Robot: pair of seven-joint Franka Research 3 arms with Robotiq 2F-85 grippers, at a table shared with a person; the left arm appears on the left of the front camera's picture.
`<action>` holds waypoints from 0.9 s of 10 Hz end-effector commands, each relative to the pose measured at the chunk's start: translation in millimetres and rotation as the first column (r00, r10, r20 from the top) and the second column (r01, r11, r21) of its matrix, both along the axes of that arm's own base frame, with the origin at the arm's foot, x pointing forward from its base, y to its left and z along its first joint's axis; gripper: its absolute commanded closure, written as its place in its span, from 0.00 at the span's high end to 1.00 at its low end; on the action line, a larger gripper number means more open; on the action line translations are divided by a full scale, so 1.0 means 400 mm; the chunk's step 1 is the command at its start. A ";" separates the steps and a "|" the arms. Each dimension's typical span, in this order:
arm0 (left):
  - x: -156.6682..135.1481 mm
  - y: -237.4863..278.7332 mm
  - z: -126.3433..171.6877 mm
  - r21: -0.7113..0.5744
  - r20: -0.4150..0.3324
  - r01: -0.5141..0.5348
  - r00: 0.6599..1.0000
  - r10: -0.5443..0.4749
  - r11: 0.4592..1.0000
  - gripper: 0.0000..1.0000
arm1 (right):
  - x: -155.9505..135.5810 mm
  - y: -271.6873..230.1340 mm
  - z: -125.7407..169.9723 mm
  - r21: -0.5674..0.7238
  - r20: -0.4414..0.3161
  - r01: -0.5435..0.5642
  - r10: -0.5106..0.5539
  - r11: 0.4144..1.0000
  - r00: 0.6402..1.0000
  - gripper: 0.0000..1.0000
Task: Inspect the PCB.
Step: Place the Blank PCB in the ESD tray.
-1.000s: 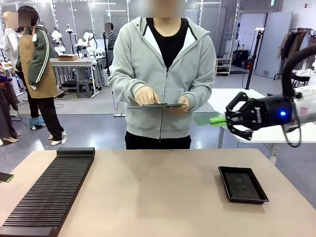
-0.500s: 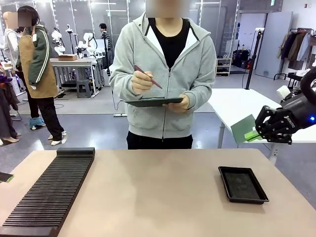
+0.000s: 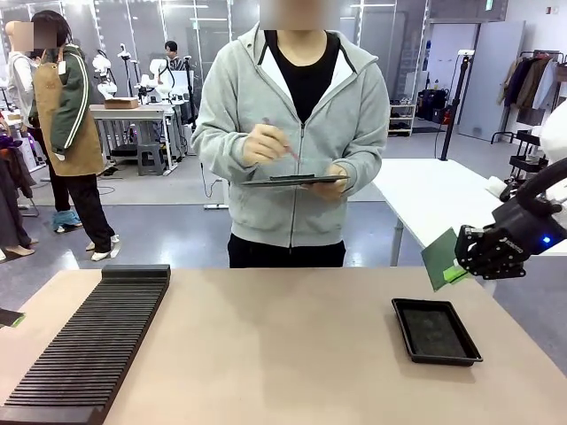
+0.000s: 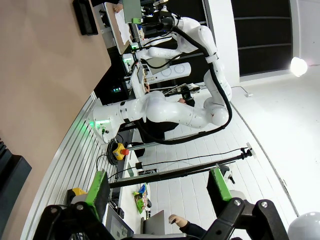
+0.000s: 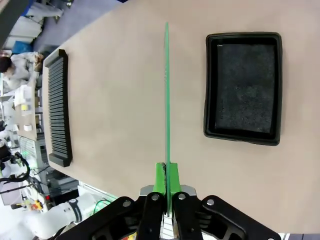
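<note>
My right gripper (image 3: 462, 258) is shut on the PCB (image 3: 440, 258), a thin green board. It hangs tilted above the table's far right, just beyond the black tray (image 3: 436, 331). In the right wrist view the PCB (image 5: 166, 90) stands edge-on as a thin green line rising from the shut green pads (image 5: 160, 176), over bare table to the left of the tray (image 5: 244, 87). My left gripper (image 4: 157, 186) is open with nothing between its green pads (image 4: 97, 187), and it points level across the table towards my right arm.
A long black slotted rack (image 3: 89, 345) lies along the table's left side. Across the table a person in a grey hoodie holds a dark tablet (image 3: 297, 180) and a stylus. A white table (image 3: 425, 190) stands behind, at the right.
My right gripper has moved right and down with the PCB, but is still well above the table near the tray. The board has turned from flat to tilted. The person raised a stylus over the tablet.
</note>
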State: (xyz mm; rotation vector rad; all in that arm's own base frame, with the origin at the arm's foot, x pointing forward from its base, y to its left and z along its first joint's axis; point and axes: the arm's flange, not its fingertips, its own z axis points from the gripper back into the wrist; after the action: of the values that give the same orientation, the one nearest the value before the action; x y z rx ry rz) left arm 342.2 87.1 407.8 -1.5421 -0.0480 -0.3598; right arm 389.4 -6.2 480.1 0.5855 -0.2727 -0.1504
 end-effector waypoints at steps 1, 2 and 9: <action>0.007 0.006 0.010 0.013 -0.014 0.000 1.000 0.001 1.000 1.00 | -0.001 -0.013 0.012 0.016 -0.006 0.009 -0.009 1.000 1.000 0.03; 0.007 0.006 0.010 0.013 -0.014 0.000 1.000 0.001 1.000 1.00 | -0.001 -0.013 0.012 0.016 -0.006 0.009 -0.009 1.000 1.000 0.03; 0.007 0.006 0.010 0.013 -0.014 0.000 1.000 0.001 1.000 1.00 | 0.145 -0.034 -0.115 -0.087 -0.109 -0.014 0.004 0.996 0.994 0.03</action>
State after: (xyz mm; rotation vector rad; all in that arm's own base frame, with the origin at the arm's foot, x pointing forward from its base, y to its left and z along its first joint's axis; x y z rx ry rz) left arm 342.2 87.2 407.8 -1.5420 -0.0481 -0.3596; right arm 427.1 -21.4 437.0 0.5146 -0.1961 -0.1587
